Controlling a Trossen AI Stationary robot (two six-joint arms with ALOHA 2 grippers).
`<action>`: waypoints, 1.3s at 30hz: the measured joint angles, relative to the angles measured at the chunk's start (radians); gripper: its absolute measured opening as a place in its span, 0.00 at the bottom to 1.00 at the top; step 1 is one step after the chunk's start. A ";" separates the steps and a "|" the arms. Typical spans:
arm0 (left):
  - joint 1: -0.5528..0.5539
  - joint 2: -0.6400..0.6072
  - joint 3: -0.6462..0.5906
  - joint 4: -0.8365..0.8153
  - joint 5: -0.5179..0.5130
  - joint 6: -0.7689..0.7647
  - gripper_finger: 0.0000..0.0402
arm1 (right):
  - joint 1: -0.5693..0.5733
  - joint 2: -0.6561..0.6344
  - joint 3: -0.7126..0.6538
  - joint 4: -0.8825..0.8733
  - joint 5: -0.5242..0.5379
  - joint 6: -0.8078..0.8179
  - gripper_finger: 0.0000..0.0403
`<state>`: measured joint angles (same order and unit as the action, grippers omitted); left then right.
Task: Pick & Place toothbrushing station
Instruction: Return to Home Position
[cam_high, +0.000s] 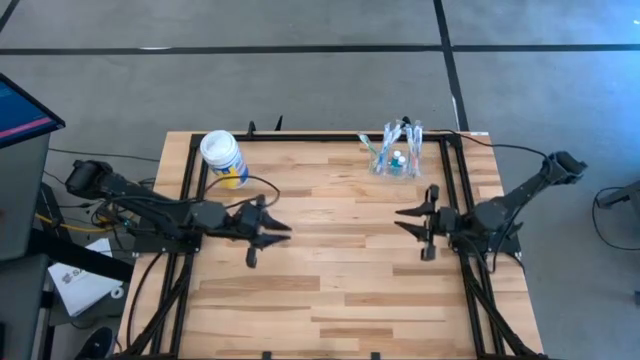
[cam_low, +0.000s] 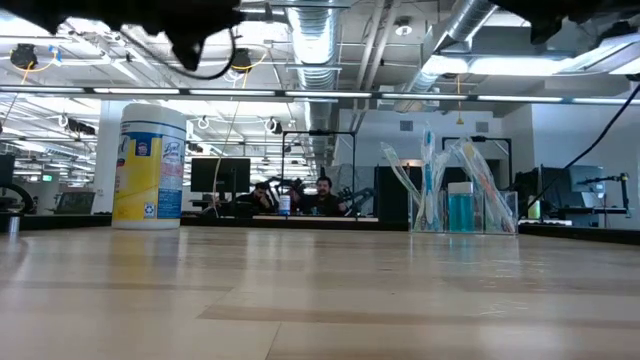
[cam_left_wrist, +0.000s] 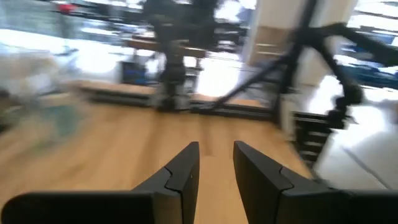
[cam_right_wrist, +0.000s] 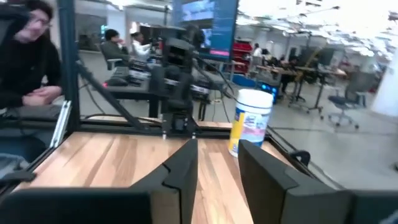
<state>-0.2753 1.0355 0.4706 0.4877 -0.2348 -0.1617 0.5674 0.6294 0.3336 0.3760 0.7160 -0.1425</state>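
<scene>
The table (cam_high: 330, 290) is smooth, pale wood; the cup (cam_high: 398, 162) is clear, glossy plastic.

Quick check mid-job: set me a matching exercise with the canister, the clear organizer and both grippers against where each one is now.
1 canister
2 clear organizer
3 left gripper
4 right gripper

A table's far edge, right arm's side, toothbrushes inside
B far edge, left arm's side
C open, empty, over the right half
D open, empty, over the left half

Pairs: 1-B, 2-A, 3-D, 4-C
</scene>
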 joint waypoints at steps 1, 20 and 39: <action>-0.004 -0.024 -0.026 0.004 -0.037 -0.004 0.23 | 0.010 -0.003 0.000 -0.004 0.000 -0.017 0.26; -0.015 -0.423 -0.306 0.048 -0.154 0.054 0.23 | 0.049 -0.317 -0.210 0.051 -0.009 -0.091 0.20; -0.015 -0.695 -0.464 0.002 -0.080 0.110 0.23 | 0.048 -0.606 -0.326 -0.119 -0.172 0.033 0.19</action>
<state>-0.2905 0.3401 0.0067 0.4894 -0.3150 -0.0517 0.6158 0.0229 0.0079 0.2567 0.5441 -0.1094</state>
